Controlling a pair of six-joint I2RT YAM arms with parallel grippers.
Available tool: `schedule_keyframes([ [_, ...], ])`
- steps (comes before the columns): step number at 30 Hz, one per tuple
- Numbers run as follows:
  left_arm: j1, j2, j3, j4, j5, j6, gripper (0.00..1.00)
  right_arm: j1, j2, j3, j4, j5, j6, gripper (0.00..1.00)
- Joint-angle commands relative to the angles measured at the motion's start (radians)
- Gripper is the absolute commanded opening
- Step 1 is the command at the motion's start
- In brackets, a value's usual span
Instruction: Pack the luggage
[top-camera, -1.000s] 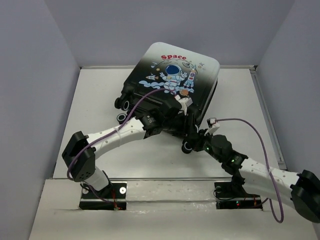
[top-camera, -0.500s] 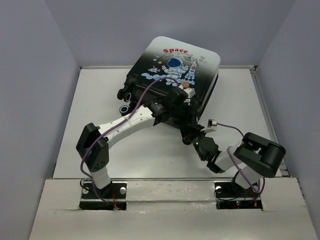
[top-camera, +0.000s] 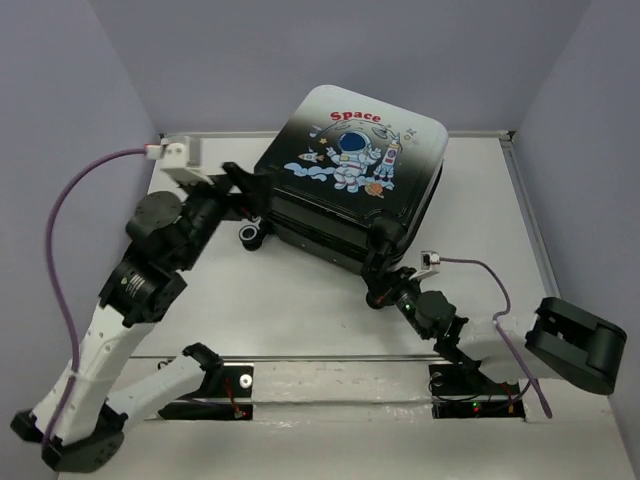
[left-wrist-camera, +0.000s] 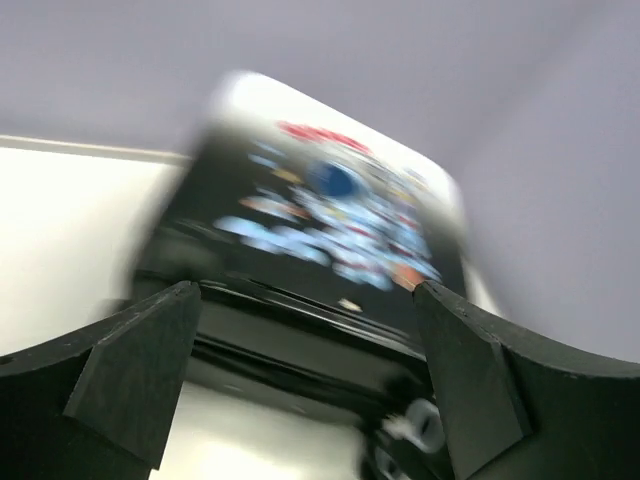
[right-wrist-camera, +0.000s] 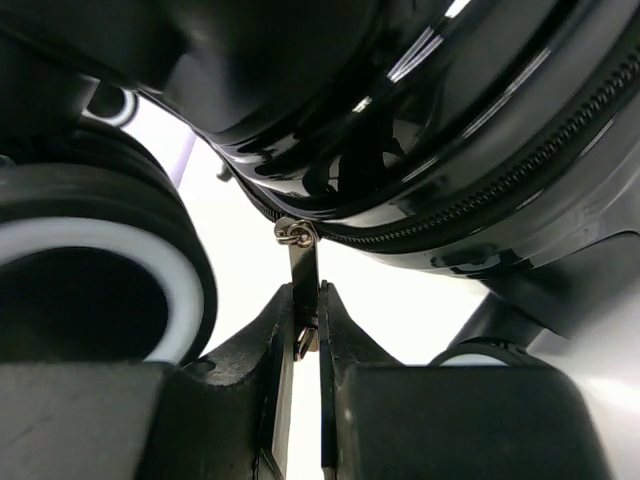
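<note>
The luggage lies with its astronaut print facing up at the back middle of the table, its two shells together. My left gripper hangs by the luggage's left side, open and holding nothing. The left wrist view is blurred and shows the luggage ahead between wide-apart fingers. My right gripper is at the near corner, down by a wheel. In the right wrist view that gripper is shut on the metal zipper pull, which hangs from the zipper line below the black shell.
Black-and-white wheels stick out at the luggage's left corner, and a big wheel sits close left of my right fingers. Grey walls enclose the table on three sides. A purple cable loops off the left wrist.
My left arm has pulled back from the luggage's near side to its left side, and its jaws have opened wide. The top shell lies lower. The right gripper stays on the zipper pull.
</note>
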Motion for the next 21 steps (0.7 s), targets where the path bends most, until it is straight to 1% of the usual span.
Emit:
schedule_keyframes([
  [1,0.307,-0.005,-0.154,-0.122,-0.093,0.109,0.99,0.025,-0.191,0.047,-0.072,-0.030,-0.059,0.07],
  [2,0.388,0.006,-0.169,-0.119,-0.039,0.131,0.99,0.025,-0.241,0.052,-0.124,-0.033,-0.082,0.07],
  [4,0.435,0.023,-0.209,-0.093,0.019,0.195,0.99,0.025,-0.280,0.072,-0.178,-0.046,-0.108,0.07],
  [6,0.456,0.053,-0.220,-0.052,0.067,0.229,0.99,0.025,-0.312,0.087,-0.247,-0.058,-0.117,0.07],
  [10,0.456,0.128,-0.179,-0.022,0.136,0.284,0.99,0.025,-0.300,0.084,-0.253,-0.082,-0.123,0.07],
  [11,0.456,0.151,-0.171,-0.021,0.201,0.299,0.99,0.025,-0.295,0.080,-0.252,-0.086,-0.122,0.07],
  [12,0.456,0.162,-0.154,-0.028,0.222,0.306,0.99,0.025,-0.292,0.080,-0.252,-0.095,-0.120,0.07],
  [14,0.458,0.188,-0.146,-0.041,0.248,0.322,0.99,0.025,-0.291,0.077,-0.252,-0.098,-0.122,0.07],
  [17,0.456,0.225,-0.149,-0.051,0.227,0.330,0.99,0.025,-0.291,0.075,-0.250,-0.101,-0.129,0.07],
  [21,0.456,0.273,-0.155,-0.041,0.286,0.330,0.99,0.025,-0.292,0.075,-0.252,-0.102,-0.136,0.07],
])
